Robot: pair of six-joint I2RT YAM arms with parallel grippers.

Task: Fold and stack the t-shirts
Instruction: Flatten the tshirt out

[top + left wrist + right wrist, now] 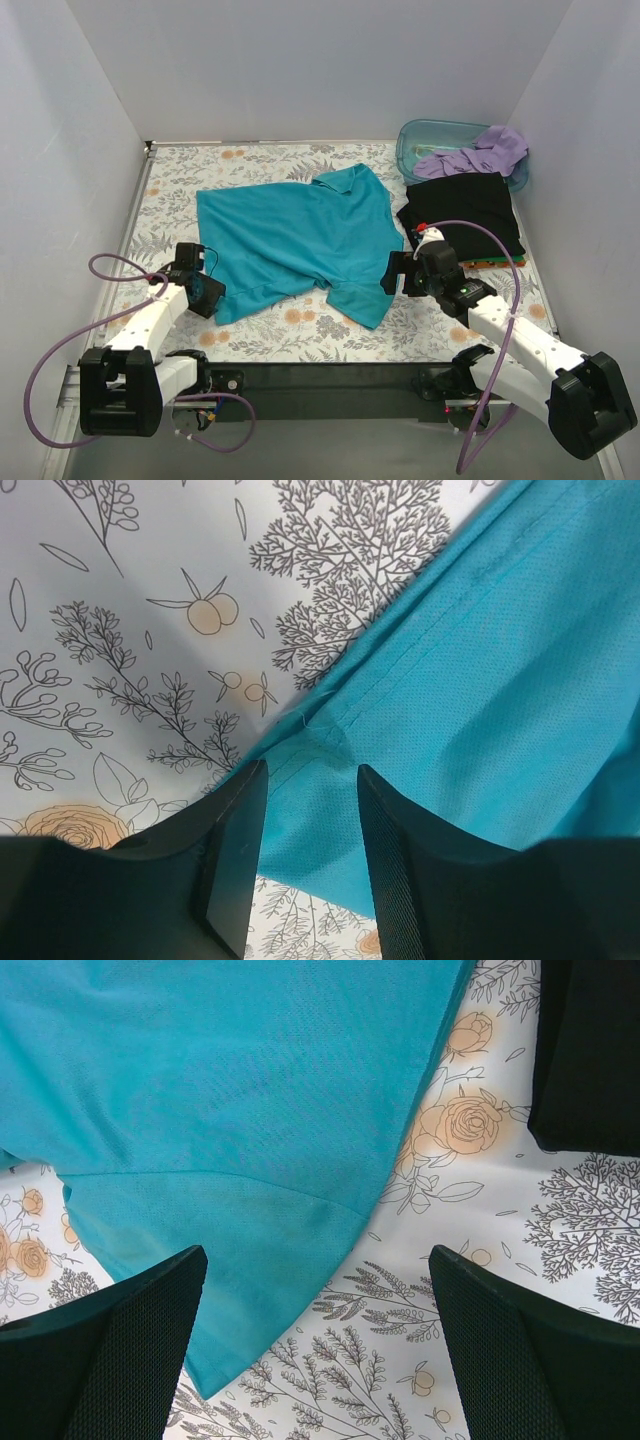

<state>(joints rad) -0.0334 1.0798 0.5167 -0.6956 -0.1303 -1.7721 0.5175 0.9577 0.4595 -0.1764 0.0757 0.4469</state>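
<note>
The teal-blue t-shirt (300, 240) lies spread out in the middle of the flowered table. My left gripper (207, 293) is at its near-left hem corner. In the left wrist view my left gripper (308, 820) is narrowly open, with the teal hem corner (310, 810) lying between the fingers. My right gripper (392, 272) is wide open just off the shirt's right side. In the right wrist view it (315, 1340) straddles the teal edge (250, 1230) and bare table. The black t-shirt (465, 210) lies folded at the right. The lavender t-shirt (480, 155) hangs over the tub.
The translucent blue-green tub (420, 135) stands at the back right corner. An orange and green edge (490, 262) shows under the black shirt's near side. The black shirt also shows in the right wrist view (590, 1050). White walls close in the table on three sides.
</note>
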